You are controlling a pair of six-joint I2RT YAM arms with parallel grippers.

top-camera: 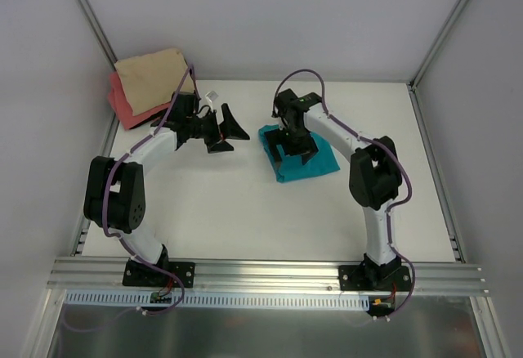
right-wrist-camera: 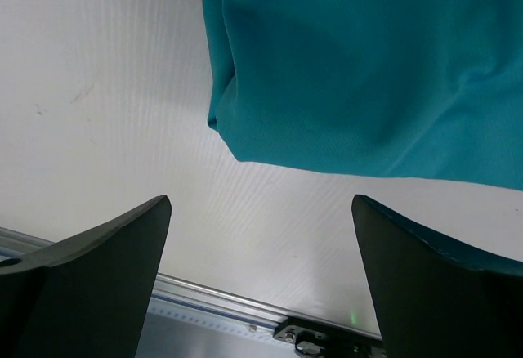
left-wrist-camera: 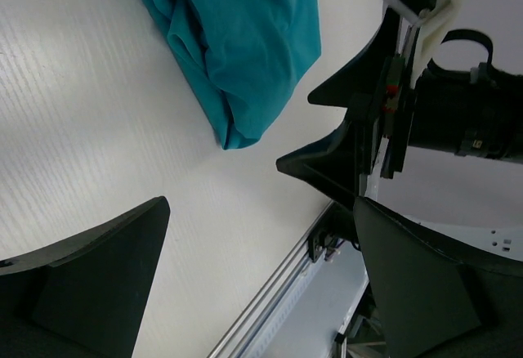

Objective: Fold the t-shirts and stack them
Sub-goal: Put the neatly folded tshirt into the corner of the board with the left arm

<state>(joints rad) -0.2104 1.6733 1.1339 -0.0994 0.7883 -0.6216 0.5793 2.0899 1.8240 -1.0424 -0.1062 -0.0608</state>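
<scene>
While folded, teal t-shirt [top-camera: 317,163], crosswise (slightly slanted)

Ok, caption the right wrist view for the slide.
Open right gripper facing a corner of the teal t-shirt on the white table.

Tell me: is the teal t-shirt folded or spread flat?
Folded: the teal t-shirt lies as a small compact bundle, with doubled edges showing.

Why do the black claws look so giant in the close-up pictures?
Left wrist view: the left gripper sits right by the lens, so its open fingers fill the bottom corners; right wrist view: same for the right gripper, with the teal t-shirt evenly lit; top view: soft light, only faint shadows.
</scene>
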